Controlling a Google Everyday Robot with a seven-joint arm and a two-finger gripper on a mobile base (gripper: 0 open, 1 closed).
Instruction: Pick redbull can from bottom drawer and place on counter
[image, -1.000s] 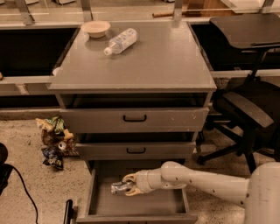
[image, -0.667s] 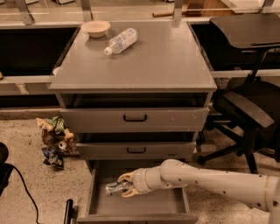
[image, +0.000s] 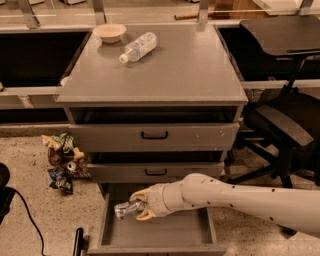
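The redbull can (image: 125, 210) is a slim silvery can lying on its side, held over the open bottom drawer (image: 155, 234). My gripper (image: 140, 205) reaches in from the right on a pale arm, and its tan fingers (image: 145, 215) are shut around the can's right end. The can looks lifted well above the drawer's flat grey floor. The counter (image: 175, 70) is the wide grey top of the cabinet, above the two upper drawers with black handles.
A clear plastic bottle (image: 137, 46) lies on the counter's back left, beside a tan bowl (image: 109, 32). Snack bags and litter (image: 62, 161) lie on the floor left of the cabinet. A black office chair (image: 282, 120) stands at the right. A black cable (image: 25, 215) runs at lower left.
My gripper has closed on the can and shifted left, with the can now raised well above the bottom drawer.
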